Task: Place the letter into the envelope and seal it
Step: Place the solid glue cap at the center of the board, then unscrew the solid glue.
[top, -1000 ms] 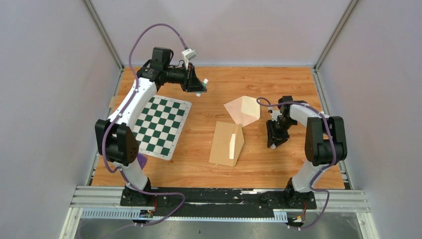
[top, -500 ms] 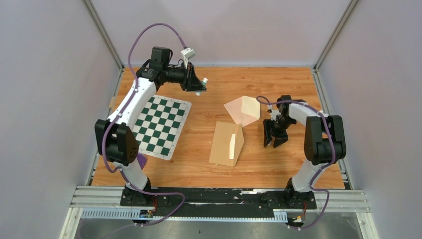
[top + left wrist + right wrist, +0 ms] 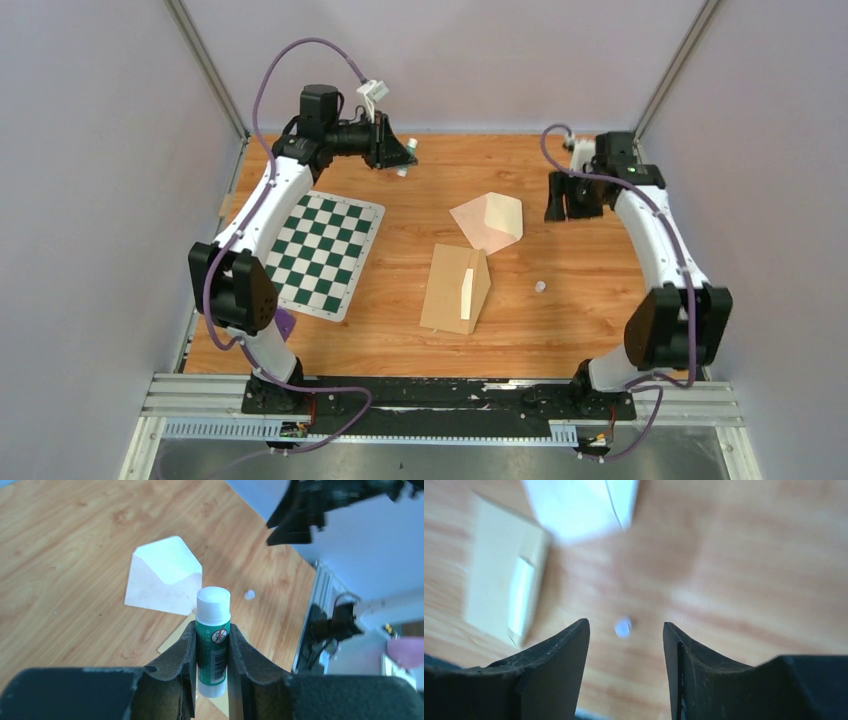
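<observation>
Envelope [image 3: 487,222], flap open, on the tabletop [image 3: 590,330]; letter not seen, judged to be inside.
A glue stick [image 3: 213,645] is clamped in the raised left hand [image 3: 398,157]; the envelope lies to its right, nearer the empty, spread right hand [image 3: 567,205].

One camera looks down from above the near edge over the whole table [image 3: 580,330]; both raised wrist cameras share the envelope [image 3: 487,222].

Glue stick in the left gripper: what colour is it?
The glue stick is green with a white top; the left wrist view shows it best.
</observation>
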`<action>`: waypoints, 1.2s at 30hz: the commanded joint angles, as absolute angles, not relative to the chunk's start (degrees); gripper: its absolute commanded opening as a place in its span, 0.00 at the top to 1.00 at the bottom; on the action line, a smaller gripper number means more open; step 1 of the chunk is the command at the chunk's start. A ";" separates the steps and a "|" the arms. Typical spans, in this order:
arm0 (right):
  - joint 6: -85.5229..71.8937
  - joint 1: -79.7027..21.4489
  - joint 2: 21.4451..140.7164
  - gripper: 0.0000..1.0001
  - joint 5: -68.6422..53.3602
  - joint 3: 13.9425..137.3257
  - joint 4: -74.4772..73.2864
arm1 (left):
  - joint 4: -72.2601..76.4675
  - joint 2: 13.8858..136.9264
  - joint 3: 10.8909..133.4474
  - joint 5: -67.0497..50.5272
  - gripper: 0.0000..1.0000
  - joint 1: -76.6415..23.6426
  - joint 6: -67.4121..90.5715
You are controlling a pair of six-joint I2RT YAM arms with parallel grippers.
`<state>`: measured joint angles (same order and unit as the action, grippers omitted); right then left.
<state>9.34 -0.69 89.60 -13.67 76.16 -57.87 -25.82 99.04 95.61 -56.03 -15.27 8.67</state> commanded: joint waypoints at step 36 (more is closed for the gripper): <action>-20.97 -30.79 99.84 0.48 -21.83 105.29 1.04 | 6.67 93.14 99.94 -36.90 1.00 -17.42 48.13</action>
<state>-19.33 -30.33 98.39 -24.03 103.66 1.30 4.60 97.27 98.96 -36.36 -17.06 48.18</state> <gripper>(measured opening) 0.524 0.283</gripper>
